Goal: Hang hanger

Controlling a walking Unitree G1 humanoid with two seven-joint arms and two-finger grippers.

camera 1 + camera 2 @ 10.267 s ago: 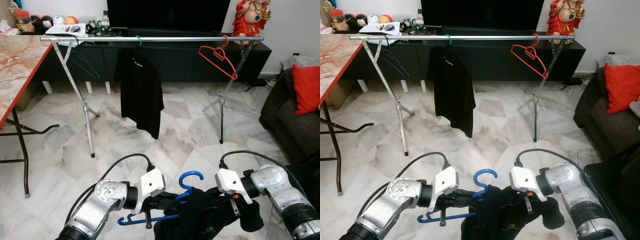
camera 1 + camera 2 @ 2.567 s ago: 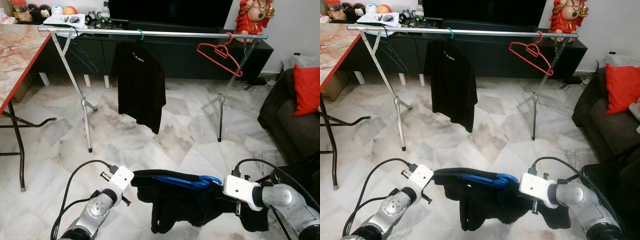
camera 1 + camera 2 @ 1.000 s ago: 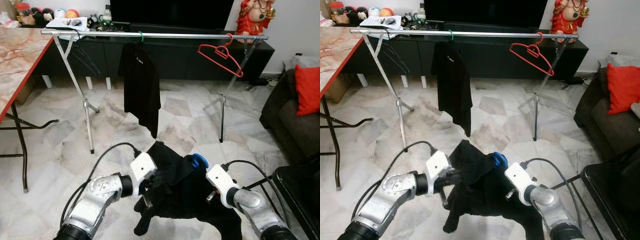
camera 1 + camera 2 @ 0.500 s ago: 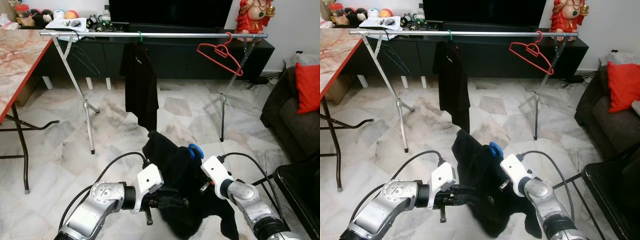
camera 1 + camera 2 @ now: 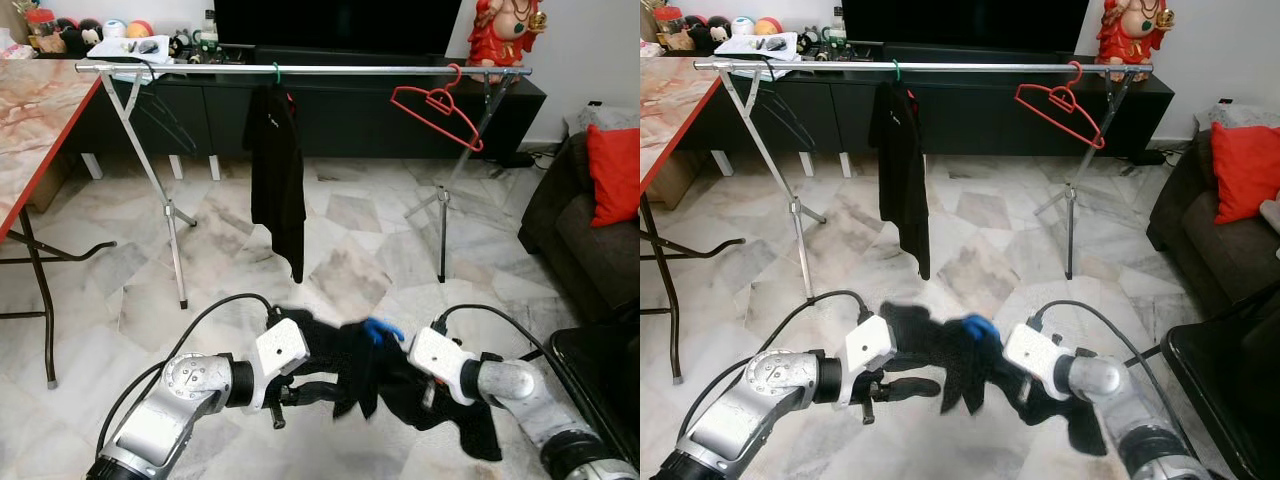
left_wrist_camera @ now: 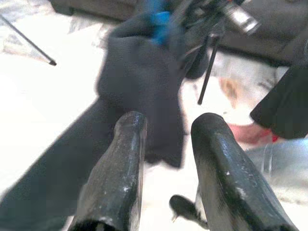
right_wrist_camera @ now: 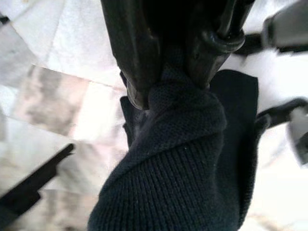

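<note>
In the left eye view, a rail point(image 5: 300, 70) on crossed legs spans the room before a dark cabinet point(image 5: 350, 115); a black shirt point(image 5: 277, 165) hangs from it near the middle on a green hook, and a red hanger point(image 5: 437, 105) hangs tilted near its right end. Low in front, both silver arms reach toward each other over the marble floor point(image 5: 340, 250), with a dark garment point(image 5: 370, 375) bunched between them and the blue hanger point(image 5: 382, 329) showing as a blurred hook on top of the cloth. The left gripper point(image 5: 300, 390) points right into the garment; the right gripper point(image 5: 425, 385) is buried in the cloth from the other side. A marble worktop point(image 5: 30, 120) with a red edge stands at the left, a sofa point(image 5: 585, 235) with a red cushion point(image 5: 612, 170) at the right. The right eye view gives the same layout, the blue hook point(image 5: 980, 327) again blurred atop the cloth. In the left wrist view, the left gripper point(image 6: 166, 163) has its two fingers point(image 6: 120, 173) a narrow gap apart with nothing between them; the garment point(image 6: 139, 91) lies beyond, blue at its far end. In the right wrist view, the right gripper point(image 7: 173, 62) is clamped on a fold of the knitted garment point(image 7: 178, 159), which hangs thick below the fingers point(image 7: 132, 48).
</note>
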